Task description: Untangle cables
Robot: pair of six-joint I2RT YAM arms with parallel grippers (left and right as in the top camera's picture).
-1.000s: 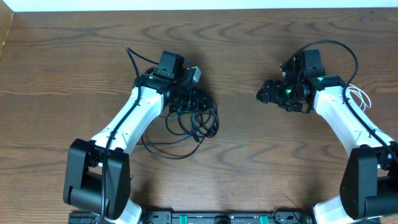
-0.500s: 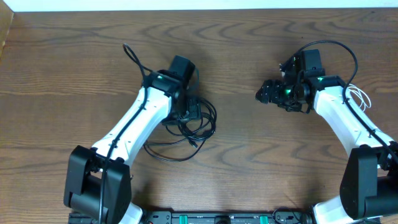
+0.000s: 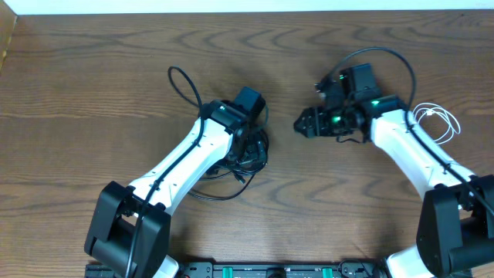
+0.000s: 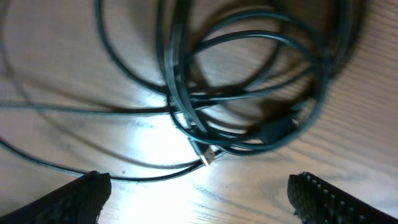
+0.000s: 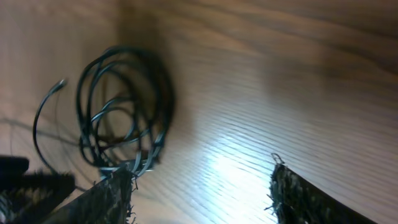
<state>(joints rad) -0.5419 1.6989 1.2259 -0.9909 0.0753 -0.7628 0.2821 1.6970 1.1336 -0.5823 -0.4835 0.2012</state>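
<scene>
where the left arm [image 3: 193,150] half-covers the black cables [image 4: 174,68] overhead, left gripper [image 4: 199,190] and right gripper [image 5: 200,180] gape empty

Overhead looks straight down. Both wrist views face out beyond their fingers [image 4: 81,196]; all 3 share the black cables [image 3: 251,158]

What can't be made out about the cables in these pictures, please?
Overhead: the left arm covers part of the black cable tangle, hiding its crossings; the white cable is too thin to show plugs.
Left wrist: blur and the top edge cut the tangle; cable count unclear.
Right wrist: blur smears the tangle; the right fingers are cropped below.
</scene>
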